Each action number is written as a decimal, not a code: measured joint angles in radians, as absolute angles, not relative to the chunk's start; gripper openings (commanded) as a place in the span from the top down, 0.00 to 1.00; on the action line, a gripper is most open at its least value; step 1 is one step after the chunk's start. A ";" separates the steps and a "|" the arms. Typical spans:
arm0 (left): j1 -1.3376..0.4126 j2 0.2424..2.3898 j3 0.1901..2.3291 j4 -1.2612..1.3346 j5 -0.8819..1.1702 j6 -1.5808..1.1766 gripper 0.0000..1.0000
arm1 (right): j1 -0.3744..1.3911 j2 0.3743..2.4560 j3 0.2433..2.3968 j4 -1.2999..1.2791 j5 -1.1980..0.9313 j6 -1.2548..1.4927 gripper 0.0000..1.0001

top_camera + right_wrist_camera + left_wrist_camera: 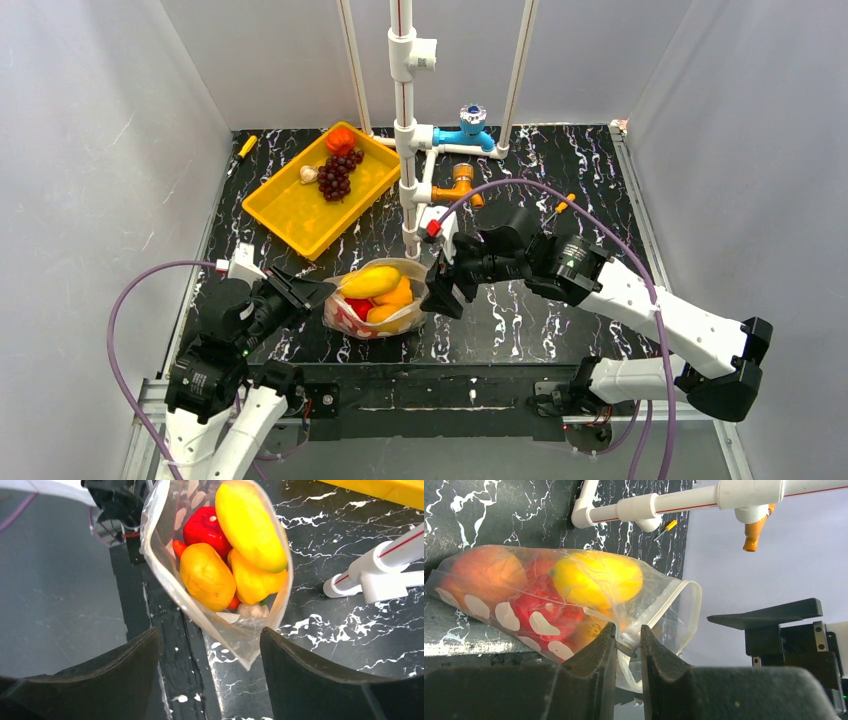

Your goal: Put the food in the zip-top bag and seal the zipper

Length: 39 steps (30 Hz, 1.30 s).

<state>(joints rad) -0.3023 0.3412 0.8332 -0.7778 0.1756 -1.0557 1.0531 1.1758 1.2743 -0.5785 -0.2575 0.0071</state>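
My left jaws are clamped together on the zipper (663, 606) at the rim of the bag (345, 318). The bag lies on the worktop (520, 330) close to its near edge, between my arms, with its mouth gaping. My right jaws stand wide apart just right of the bag, gripping nothing, and a bag corner reaches between them. Yellow, orange and red food (372, 283) sits inside the bag. Dark grapes (335, 176), a red piece (341, 140) and a white piece (308, 174) lie in the yellow tray (285, 215) at the far left.
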 measured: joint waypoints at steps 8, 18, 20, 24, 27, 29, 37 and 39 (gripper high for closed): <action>-0.302 0.341 0.837 -0.785 0.175 -1.055 1.00 | 1.060 1.085 1.072 -0.532 -0.260 -0.275 0.25; -0.302 0.341 0.844 -0.790 0.175 -1.049 1.00 | 1.025 1.024 0.925 -0.336 -0.166 -0.438 0.24; -0.302 0.339 0.844 -0.794 0.175 -1.048 1.00 | 1.012 1.020 0.925 -0.311 -0.160 -0.451 0.25; -0.302 0.337 0.844 -0.798 0.175 -1.048 1.00 | 0.974 1.020 0.926 -0.287 -0.173 -0.471 0.25; -0.302 0.337 0.845 -0.803 0.175 -1.049 1.00 | 0.951 1.028 0.932 -0.293 -0.191 -0.486 0.26; -0.302 0.337 0.846 -0.805 0.175 -1.049 1.00 | 0.945 1.046 0.951 -0.311 -0.215 -0.501 0.27; -0.302 0.342 0.861 -0.812 0.175 -1.051 1.00 | 0.949 1.100 0.966 -0.298 -0.372 -0.502 0.55; -0.302 0.347 0.868 -0.812 0.175 -1.050 1.00 | 0.951 1.100 0.965 -0.266 -0.387 -0.491 0.77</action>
<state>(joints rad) -0.3023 0.3475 0.8676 -0.8121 0.1751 -1.0504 0.9509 1.1001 0.9646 -0.2659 -0.3873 -0.4906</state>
